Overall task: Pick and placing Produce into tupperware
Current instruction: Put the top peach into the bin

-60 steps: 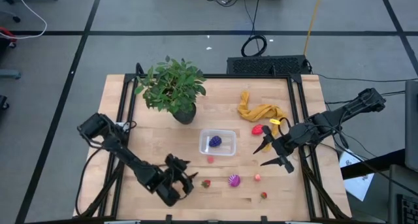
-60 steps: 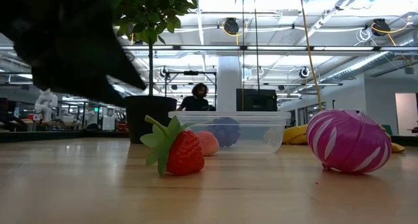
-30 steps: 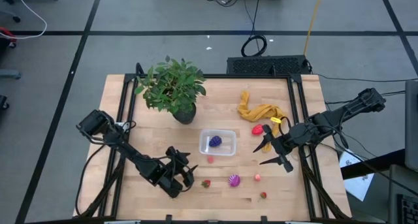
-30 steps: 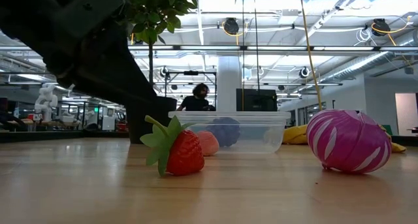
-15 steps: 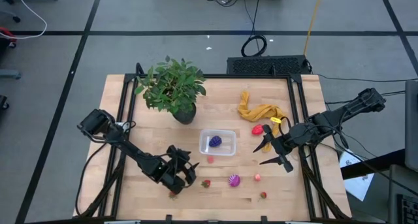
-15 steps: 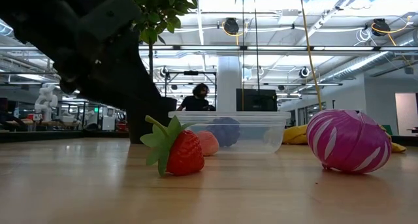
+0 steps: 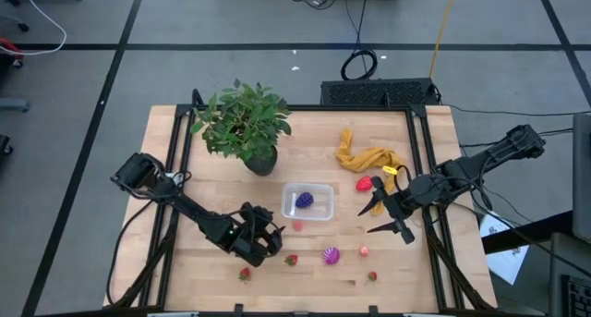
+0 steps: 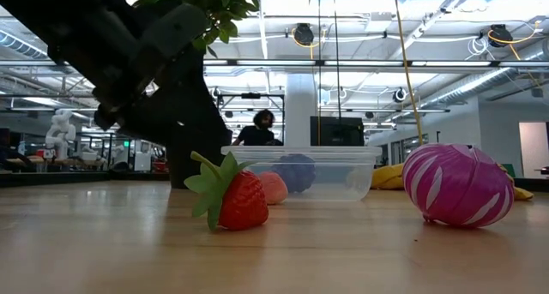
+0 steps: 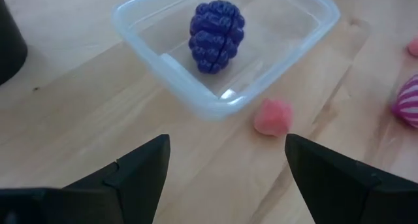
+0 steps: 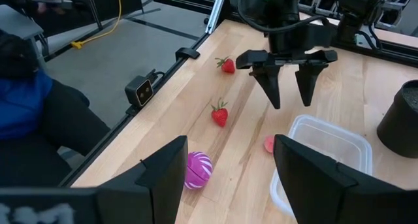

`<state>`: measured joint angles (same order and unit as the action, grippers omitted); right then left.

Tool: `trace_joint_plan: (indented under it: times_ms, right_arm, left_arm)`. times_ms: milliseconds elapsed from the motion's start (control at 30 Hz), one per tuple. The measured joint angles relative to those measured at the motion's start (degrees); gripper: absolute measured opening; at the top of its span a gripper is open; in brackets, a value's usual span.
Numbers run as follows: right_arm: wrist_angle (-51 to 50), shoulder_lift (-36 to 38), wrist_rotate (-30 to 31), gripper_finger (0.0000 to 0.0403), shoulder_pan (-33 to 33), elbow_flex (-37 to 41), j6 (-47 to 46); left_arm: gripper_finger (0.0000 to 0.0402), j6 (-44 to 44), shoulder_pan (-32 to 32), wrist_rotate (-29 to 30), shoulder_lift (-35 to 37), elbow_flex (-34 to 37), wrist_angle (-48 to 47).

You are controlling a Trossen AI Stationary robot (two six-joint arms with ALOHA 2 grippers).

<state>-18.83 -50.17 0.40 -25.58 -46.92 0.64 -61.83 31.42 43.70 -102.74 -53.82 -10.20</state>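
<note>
we see the tupperware (image 7: 307, 201) near the middle of the table (image 7: 212, 183), with a purple berry (image 7: 303, 200) inside it. a pink piece (image 7: 297, 225) lies just beside its near wall. along the front edge lie three strawberries (image 7: 291, 260) (image 7: 245, 274) (image 7: 372, 276), a striped magenta piece (image 7: 331, 255) and another small pink one (image 7: 364, 251); a red piece (image 7: 364, 183) sits by the yellow cloth (image 7: 367, 157) on the right. the plant (image 7: 242, 123) fills the back left.

our left pincer (image 7: 270, 244) hovers over bare wood between the tupperware and the front strawberries, its fingers (image 9: 140, 165) spread wide and holding nothing. there is open room to its left and behind it toward the plant. our right pincer (image 7: 380, 219) hangs near the table's right rail, also spread and empty, with bare wood between it and the tupperware.

compared with a second ago, the left pincer has moved in toward the tupperware. a strawberry now shows near the front edge where the arm had covered it. the right arm has not shifted.
</note>
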Motion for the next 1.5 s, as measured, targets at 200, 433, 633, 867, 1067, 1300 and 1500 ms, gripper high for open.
trace_joint_plan:
  times_ms: [200, 433, 633, 867, 1067, 1300, 1500]
  right_arm:
    - [0.02, 0.0, -0.08, 0.0219, 0.0, 0.0, -0.4]
    - [0.04, 0.0, -0.17, 0.0219, -0.02, 0.0, -0.86]
    - [0.07, 0.0, -0.17, 0.0219, -0.02, 0.0, -0.87]
    - [0.13, 0.0, -0.2, 0.0219, -0.02, 0.0, -0.87]
    - [0.17, 0.0, -0.2, 0.0219, -0.02, 0.0, -0.9]
    - [0.15, 0.0, -0.21, 0.0219, -0.02, 0.0, -1.73]
    - [0.1, 0.0, -0.22, 0.0219, -0.01, 0.0, -1.17]
  left_arm:
    - [0.0308, 5.25, 0.66, -0.16, -0.02, 0.0, 3.93]
    - [0.0308, 7.59, 2.05, 0.5, -0.04, 0.0, 4.45]
    - [0.0308, 5.97, 2.21, 0.81, -0.04, 0.0, 4.47]
    - [0.0308, 3.55, 1.79, -0.95, -4.19, -0.06, 8.73]
    - [0.0308, 4.08, -0.24, -2.89, -8.57, -0.04, 14.56]
    - [0.0308, 3.76, -2.08, -3.54, -9.31, -0.04, 16.95]
    - [0.0308, 2.81, -2.16, -3.54, -9.33, -0.04, 18.3]
